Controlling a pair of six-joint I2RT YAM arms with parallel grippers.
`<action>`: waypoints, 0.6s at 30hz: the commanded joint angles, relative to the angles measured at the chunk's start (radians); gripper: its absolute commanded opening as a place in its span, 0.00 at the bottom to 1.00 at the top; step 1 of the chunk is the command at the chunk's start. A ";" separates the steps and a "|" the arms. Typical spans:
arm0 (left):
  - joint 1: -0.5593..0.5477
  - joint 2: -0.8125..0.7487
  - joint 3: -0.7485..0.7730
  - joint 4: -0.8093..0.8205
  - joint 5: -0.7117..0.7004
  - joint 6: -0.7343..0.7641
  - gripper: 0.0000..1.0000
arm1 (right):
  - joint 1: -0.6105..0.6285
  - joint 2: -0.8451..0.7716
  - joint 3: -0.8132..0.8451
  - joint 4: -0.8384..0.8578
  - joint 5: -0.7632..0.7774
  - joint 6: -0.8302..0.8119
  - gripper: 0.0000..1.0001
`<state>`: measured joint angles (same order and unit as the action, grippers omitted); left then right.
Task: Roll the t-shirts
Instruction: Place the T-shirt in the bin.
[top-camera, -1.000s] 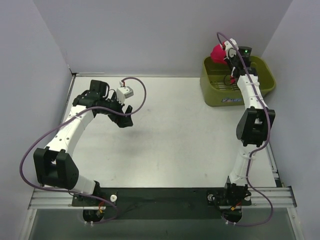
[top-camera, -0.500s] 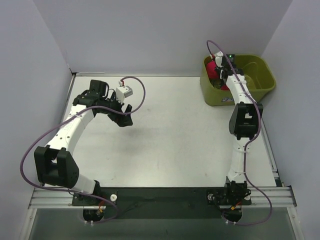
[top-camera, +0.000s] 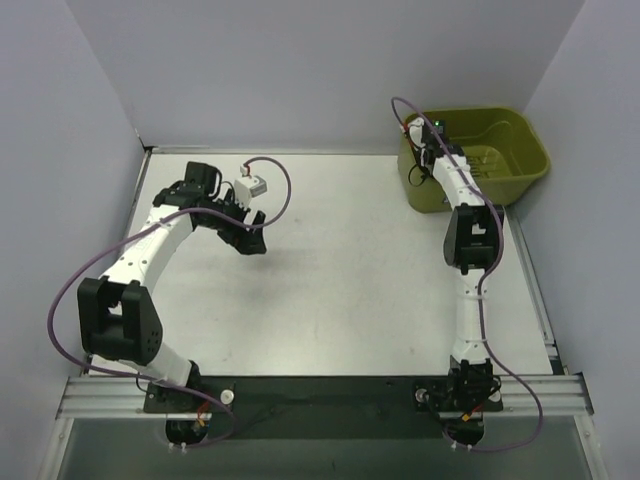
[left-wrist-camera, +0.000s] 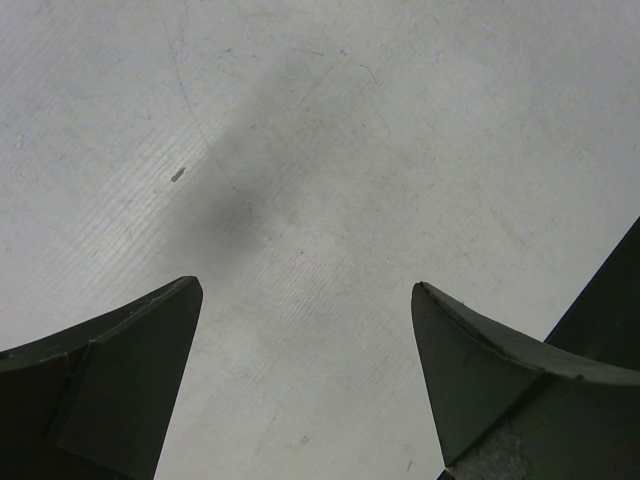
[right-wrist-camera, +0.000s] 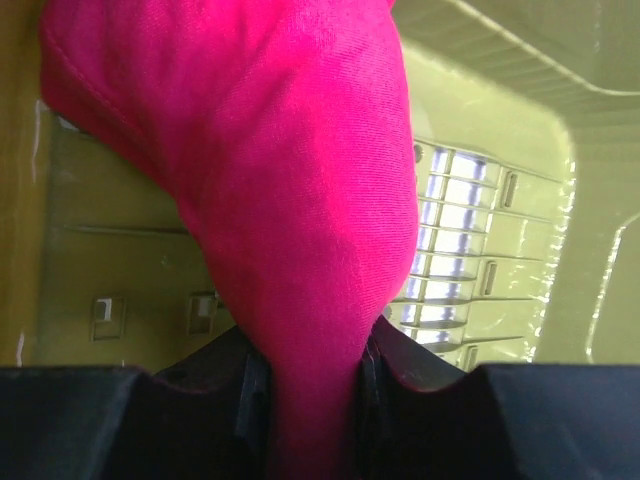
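The right gripper (right-wrist-camera: 310, 405) is clamped on a bunched fold of the magenta-red t-shirt (right-wrist-camera: 290, 170) — the cloth bulges out ahead of it, over the olive-green bin (right-wrist-camera: 500, 250), close to one wall. The left gripper (left-wrist-camera: 305, 330) is spread wide and holds nothing — it hovers above the white table (left-wrist-camera: 320, 130).
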<state>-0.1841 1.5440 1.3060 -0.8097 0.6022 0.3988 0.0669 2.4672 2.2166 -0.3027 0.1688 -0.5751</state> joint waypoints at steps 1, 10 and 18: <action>0.006 0.043 0.058 0.033 0.010 -0.011 0.97 | 0.020 0.006 0.066 0.030 -0.002 0.033 0.00; 0.005 0.122 0.148 0.026 0.007 -0.005 0.97 | -0.004 0.010 0.064 -0.019 -0.046 0.214 0.50; -0.008 0.148 0.164 0.030 0.008 0.005 0.97 | -0.064 -0.094 0.037 -0.084 -0.222 0.397 0.67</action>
<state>-0.1844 1.6817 1.4178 -0.8040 0.6022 0.3973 0.0219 2.4844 2.2311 -0.3405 0.0692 -0.3050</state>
